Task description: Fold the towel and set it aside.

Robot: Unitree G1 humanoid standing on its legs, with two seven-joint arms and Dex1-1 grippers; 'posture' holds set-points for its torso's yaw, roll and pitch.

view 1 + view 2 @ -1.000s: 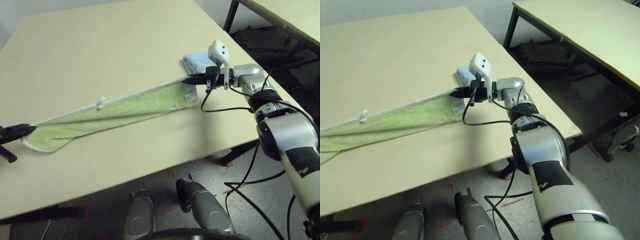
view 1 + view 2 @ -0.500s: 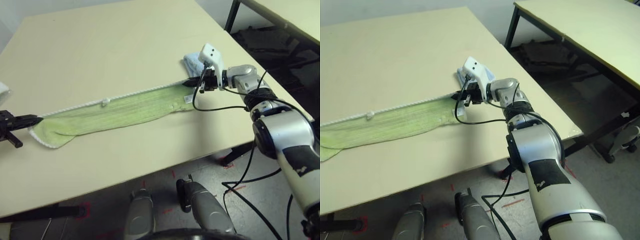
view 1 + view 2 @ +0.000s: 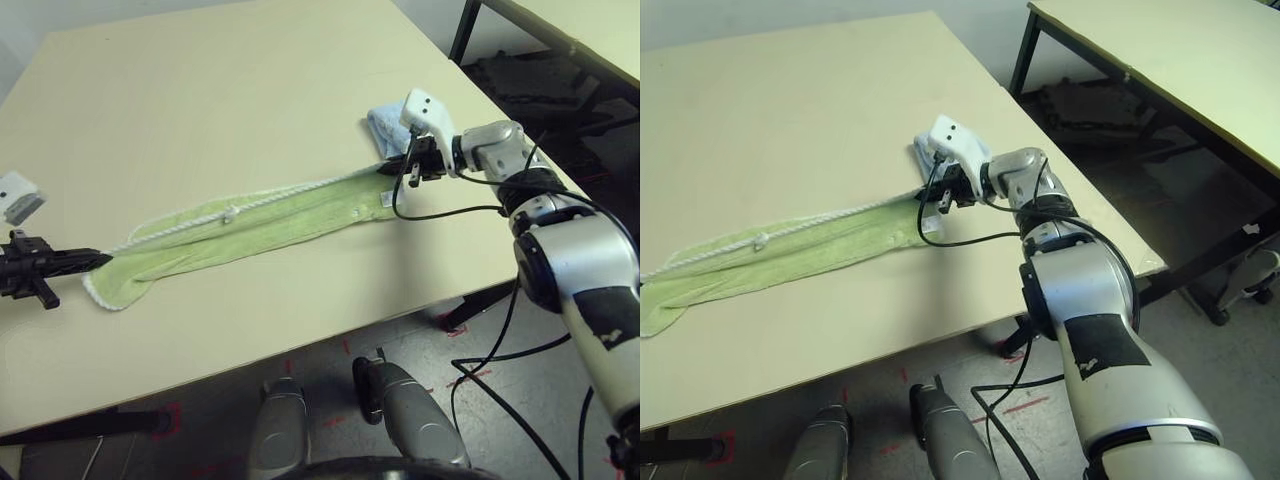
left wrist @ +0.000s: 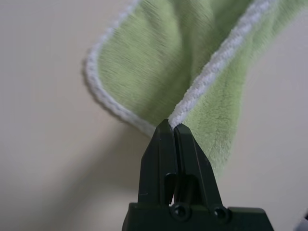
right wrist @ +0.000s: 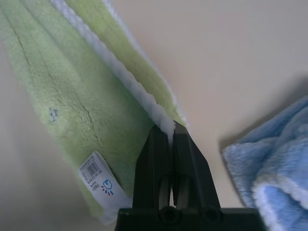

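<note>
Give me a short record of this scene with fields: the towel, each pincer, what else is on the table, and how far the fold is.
towel: light green towel stretched long across the table, doubled lengthwise, white edging on top
left pincer: left pincer shut on the white edge at one end of the towel
right pincer: right pincer shut on the white edge at the other end
nearby: blue cloth beside the right pincer
label: white tag at the right end
fold state: first lengthwise fold only; not yet set aside

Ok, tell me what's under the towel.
Only the table shows around the towel, which lies stretched flat between the shut left gripper and right gripper. Anything beneath its folds is covered. The blue cloth lies beside it.
</note>
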